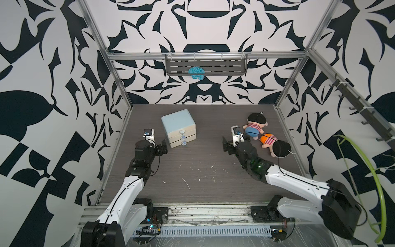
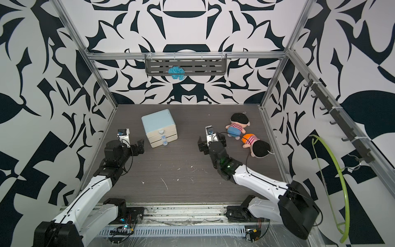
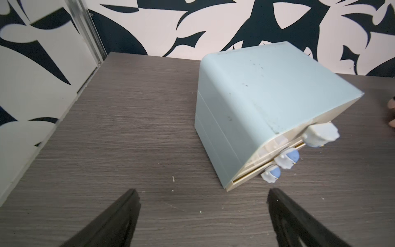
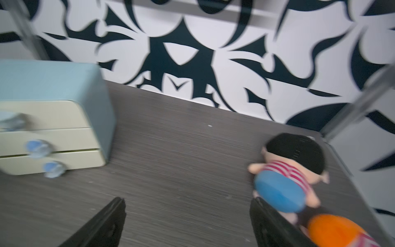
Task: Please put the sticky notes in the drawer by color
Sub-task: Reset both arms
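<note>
both top views show no sticky notes anywhere on the worktop (image 1: 192,175). the drawer (image 1: 179,126), a pale blue chest with three cream fronts, stands toward the back left with every front pushed in. by my reading the sorting is done or nearly so, with the pads out of sight inside; which colour sits in which compartment cannot be checked. the left claw (image 3: 202,193) hangs released and empty near the chest's left side. the right claw (image 4: 187,202) is likewise spread wide with nothing in it, close to the plush doll in blue shorts (image 1: 253,128); a doll in orange shorts (image 1: 267,138) lies beside that one. left wrist view adds what the top views lack: a thin yellowish line in the gap by the lowest front, near the knobs (image 3: 286,159), perhaps a pad's edge, though i cannot tell. right wrist view is blurred but shows the fronts flush. only the top views take in the wall shelf (image 1: 224,66) with a blue tangle (image 1: 196,72).
</note>
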Robot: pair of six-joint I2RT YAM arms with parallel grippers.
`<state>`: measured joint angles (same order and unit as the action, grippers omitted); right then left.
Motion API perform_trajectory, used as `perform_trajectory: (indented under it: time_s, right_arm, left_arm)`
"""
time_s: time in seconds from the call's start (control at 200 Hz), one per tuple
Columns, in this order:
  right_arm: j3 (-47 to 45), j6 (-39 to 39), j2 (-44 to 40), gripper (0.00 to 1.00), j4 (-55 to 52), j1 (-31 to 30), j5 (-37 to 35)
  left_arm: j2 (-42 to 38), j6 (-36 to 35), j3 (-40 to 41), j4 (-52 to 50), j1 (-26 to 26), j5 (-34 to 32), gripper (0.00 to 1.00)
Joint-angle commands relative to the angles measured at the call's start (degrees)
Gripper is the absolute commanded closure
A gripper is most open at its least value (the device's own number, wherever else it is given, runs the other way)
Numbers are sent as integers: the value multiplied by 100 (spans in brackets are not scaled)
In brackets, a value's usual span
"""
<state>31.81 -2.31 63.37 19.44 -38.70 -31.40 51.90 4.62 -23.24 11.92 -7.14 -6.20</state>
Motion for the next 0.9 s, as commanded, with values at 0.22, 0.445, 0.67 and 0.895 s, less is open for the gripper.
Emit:
perform_trajectory:
  time_s: [0.22,0.445,0.67,0.895]
  right_arm:
    - [-1342,448,-374,2,770,2046,-15]
    - [-1621,139,1290,1,2925,2692,363]
    - [-1449,95,2561,1,3901,3335,1432]
    - [-1114,231,2556,1,3127,3443,2016]
  left_arm:
    - [568,-1002,1066,2463,-6,-236,1]
    - [1814,-1060,1060,3700,37,-70,1]
    - [3059,-691,666,4241,213,228,1]
    - [3632,-392,81,3641,480,214,1]
